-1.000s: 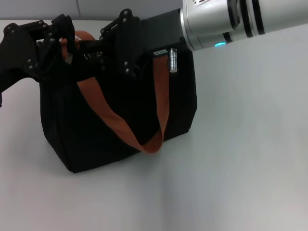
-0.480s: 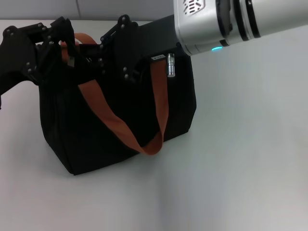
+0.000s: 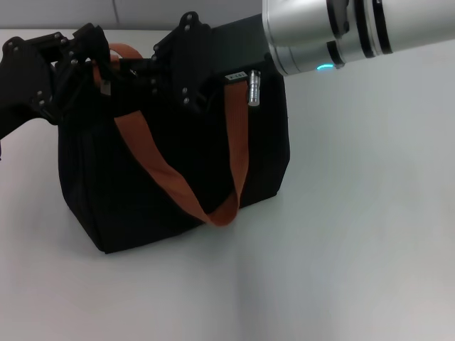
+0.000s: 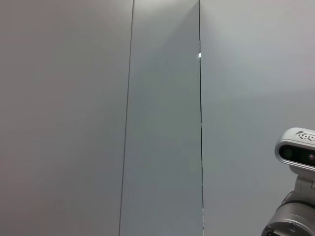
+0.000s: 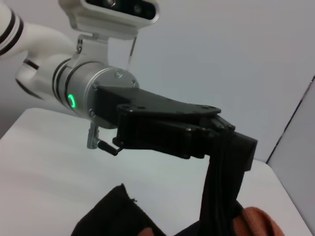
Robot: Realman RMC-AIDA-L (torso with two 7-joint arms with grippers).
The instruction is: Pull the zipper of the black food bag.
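White surface (image 3: pixel 355 234) carries the black food bag (image 3: pixel 178 170), which sits directly under both tools. One orange-brown strap (image 3: pixel 213 177) droops down the bag's near side, below the right tool.

Left tool (image 3: pixel 67 67) is at the bag's top left corner; in the right wrist view it looks clamped on black fabric at the bag's top edge, prob. bracing it.

Right tool (image 3: pixel 167 71) sits on the bag's top, w/ the left tool just beside it; it's pinched nearly shut.

The zipper is hidden under the tools, not visible.

Risks: if the right tool has fabric or strap instead of the pull tab, the bag drags across the surface. If the left tool's hold slips, the soft top bunches and the slider jams.
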